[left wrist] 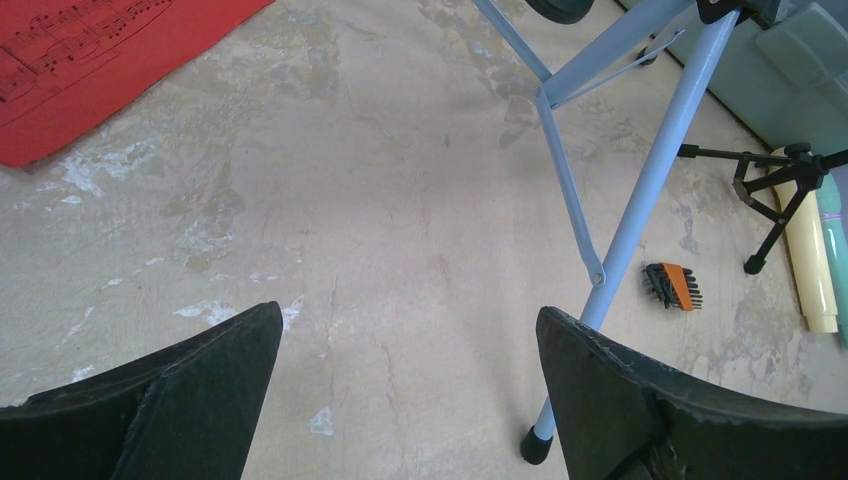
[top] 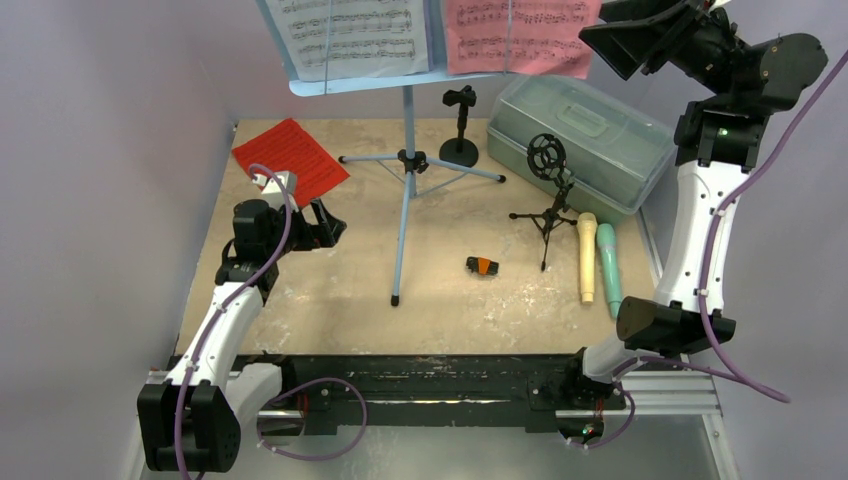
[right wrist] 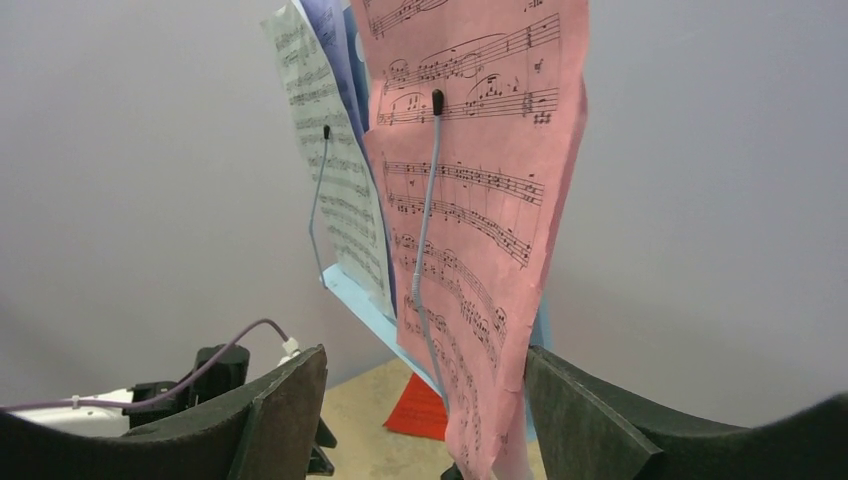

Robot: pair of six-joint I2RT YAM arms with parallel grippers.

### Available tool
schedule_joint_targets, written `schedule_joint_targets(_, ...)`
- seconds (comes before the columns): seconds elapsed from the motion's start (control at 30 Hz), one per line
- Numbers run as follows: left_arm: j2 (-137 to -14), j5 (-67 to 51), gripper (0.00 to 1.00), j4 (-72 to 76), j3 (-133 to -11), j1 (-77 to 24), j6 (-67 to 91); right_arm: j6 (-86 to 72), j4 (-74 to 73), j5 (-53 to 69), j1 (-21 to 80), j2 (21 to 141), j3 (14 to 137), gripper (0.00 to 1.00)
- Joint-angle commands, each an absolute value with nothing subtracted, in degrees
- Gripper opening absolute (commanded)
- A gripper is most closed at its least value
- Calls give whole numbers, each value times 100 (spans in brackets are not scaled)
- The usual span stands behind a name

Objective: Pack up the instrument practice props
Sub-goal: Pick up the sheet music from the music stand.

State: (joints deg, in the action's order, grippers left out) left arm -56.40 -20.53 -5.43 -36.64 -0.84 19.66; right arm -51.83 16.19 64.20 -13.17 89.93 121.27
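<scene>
The pale-blue music stand [top: 408,150] stands on its tripod at mid-table. On its rack rest a white page [top: 350,35] and a pink page [top: 520,35]. My right gripper [right wrist: 425,365] is raised at the rack's right end, open, with the lower edge of the pink page [right wrist: 470,200] hanging between its fingers. A red page [top: 292,158] lies flat at the back left. Just in front of it my left gripper [top: 325,228] hovers low, open and empty. Cream [top: 587,255] and teal [top: 609,268] microphones lie at the right, beside a black tripod holder [top: 548,195]. A second holder [top: 460,125] stands behind.
A translucent grey-green case [top: 580,140] sits closed at the back right. A small orange and black object [top: 482,265] lies near the stand's front leg [left wrist: 650,190]. Grey walls close in the table on the left, back and right.
</scene>
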Motion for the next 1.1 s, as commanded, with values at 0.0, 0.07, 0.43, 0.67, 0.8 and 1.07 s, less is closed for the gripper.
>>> schedule_joint_targets(0.0, -5579, -2039, 98, -448, -3744, -103, 1828, -4945, 1527, 6433, -1301, 8893, 12221, 71)
schedule_joint_targets(0.07, -5589, -2041, 98, -448, -3744, -97, 1828, -4678, 1292, 6417, -1301, 8903, 12329, 67)
schedule_joint_targets(0.43, -5616, -2040, 98, -439, -3745, -99, 1838, -3515, 636, 6684, -1301, 8970, 12755, 86)
schedule_joint_targets(0.67, -5634, -2043, 98, -446, -3744, -99, 1841, -4453, 2196, 7091, -1309, 9206, 12567, 92)
schedule_joint_targets(0.8, -5658, -2038, 98, -444, -3745, -98, 1830, -3659, 1602, 6791, -1312, 9477, 13245, 99)
schedule_joint_targets(1.07, -5722, -1989, 98, -466, -3753, -103, 1811, -2188, 1125, 6383, -1310, 10007, 14252, 99)
